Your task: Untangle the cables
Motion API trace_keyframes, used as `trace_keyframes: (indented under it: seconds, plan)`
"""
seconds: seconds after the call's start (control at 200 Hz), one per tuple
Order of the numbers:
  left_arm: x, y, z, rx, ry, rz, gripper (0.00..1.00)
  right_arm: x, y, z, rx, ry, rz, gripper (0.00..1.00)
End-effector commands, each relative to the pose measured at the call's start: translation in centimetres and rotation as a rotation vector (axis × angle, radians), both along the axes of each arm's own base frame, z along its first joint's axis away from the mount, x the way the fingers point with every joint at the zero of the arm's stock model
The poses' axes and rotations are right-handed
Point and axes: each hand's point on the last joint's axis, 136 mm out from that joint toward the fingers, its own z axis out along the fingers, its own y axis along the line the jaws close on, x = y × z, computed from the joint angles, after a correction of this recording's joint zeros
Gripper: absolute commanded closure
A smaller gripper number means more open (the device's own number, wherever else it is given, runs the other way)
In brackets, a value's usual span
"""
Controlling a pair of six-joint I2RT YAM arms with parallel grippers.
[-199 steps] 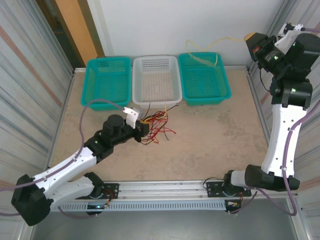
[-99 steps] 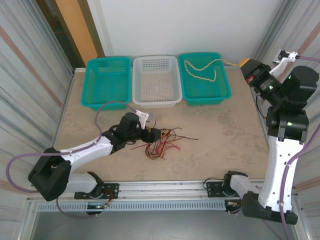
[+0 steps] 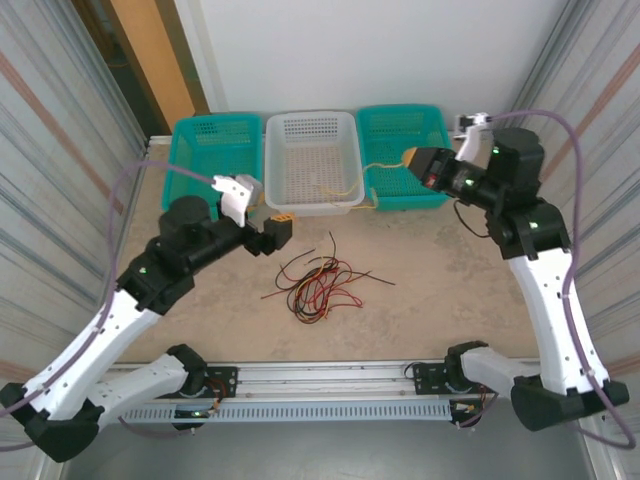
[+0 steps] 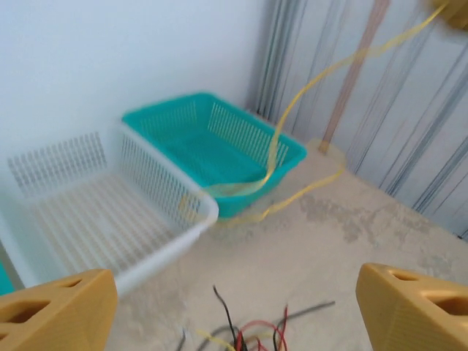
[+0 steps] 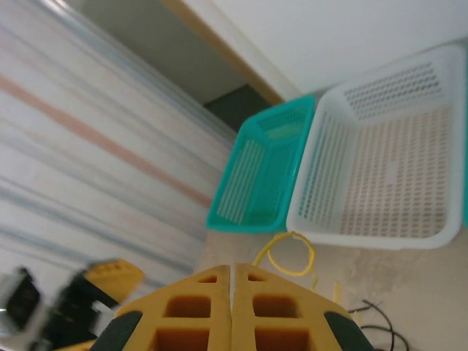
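Yellow cable: pinched in closed right jaws, trailing over white basket rim. Red and black cables lie tangled on tabletop. We judge them light, limp, springy; grip best at a free end. Left jaws wide open, empty.

A white back wall; corrugated metal side panels; mottled beige tabletop.

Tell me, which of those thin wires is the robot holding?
The yellow cable: it hangs from the shut right gripper. The red and black cables lie loose in a pile, untouched.
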Motion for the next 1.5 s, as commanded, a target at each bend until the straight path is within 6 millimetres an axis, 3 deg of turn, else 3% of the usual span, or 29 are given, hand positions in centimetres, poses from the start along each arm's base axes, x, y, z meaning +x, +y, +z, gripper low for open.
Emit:
trace_keyframes:
  seconds: [0.0, 0.19, 0.326, 0.396, 0.466, 0.531, 0.591, 0.707, 0.857, 0.937, 1.002, 1.112, 1.142, 1.223, 1.363, 1.498]
  plan:
    - [-0.7, -2.7, -1.2, 0.143, -0.020, -0.192, 0.19, -0.3, 3.1, -0.6, -0.062, -0.031, 0.094, 1.00]
    - [0.3, -5.2, 0.4, 0.158, -0.118, -0.294, 0.17, -2.3, 9.1, -1.1, -0.087, -0.022, 0.295, 1.00]
    - [1.0, -6.1, -0.6, 0.184, -0.123, -0.319, 0.16, -3.4, 11.5, -0.8, -0.078, -0.026, 0.384, 1.00]
    - [1.4, -6.2, -1.1, 0.193, -0.112, -0.315, 0.20, -3.9, 12.2, -0.5, -0.072, -0.032, 0.412, 1.00]
    - [1.6, -6.0, -1.2, 0.170, -0.101, -0.302, 0.32, -4.1, 12.6, -0.2, -0.060, -0.038, 0.431, 1.00]
    - [1.4, -5.9, -1.1, 0.139, -0.099, -0.314, 0.49, -4.0, 12.8, 0.0, -0.048, -0.042, 0.435, 1.00]
    - [1.3, -5.7, -1.1, 0.127, -0.105, -0.306, 0.73, -4.0, 12.7, 0.1, -0.044, -0.047, 0.428, 1.00]
    - [1.6, -5.2, -1.0, 0.116, -0.098, -0.284, 1.00, -4.0, 12.9, 0.5, -0.031, -0.053, 0.432, 1.00]
    - [1.9, -5.2, -1.4, 0.119, -0.085, -0.273, 1.00, -3.7, 12.6, 0.6, -0.029, -0.054, 0.403, 1.00]
    - [3.0, -4.9, -1.8, 0.132, -0.073, -0.232, 1.00, -3.1, 11.8, 0.4, -0.053, -0.060, 0.340, 0.75]
    - [4.3, -4.3, -2.0, 0.136, -0.055, -0.186, 1.00, -1.9, 9.5, 0.0, -0.112, -0.071, 0.199, 0.54]
    - [8.2, -1.7, -2.4, 0.141, -0.021, -0.016, 1.00, 0.0, 4.0, -1.0, -0.148, -0.047, -0.052, 0.45]
    - [9.4, -0.7, -2.3, 0.138, -0.012, 0.035, 1.00, 0.1, 2.7, -1.2, -0.133, -0.036, -0.093, 0.34]
    - [13.5, 2.9, -2.9, 0.132, 0.035, 0.232, 1.00, 0.0, 0.7, -2.1, -0.084, -0.010, -0.136, 0.33]
    - [20.3, 10.8, -3.6, 0.088, 0.132, 0.554, 1.00, -0.8, -0.1, -4.9, -0.081, 0.048, -0.147, 0.37]
    - [24.7, 16.1, -1.7, -0.085, 0.087, 0.683, 1.00, -1.6, 0.6, -8.3, -0.087, 0.126, -0.119, 0.41]
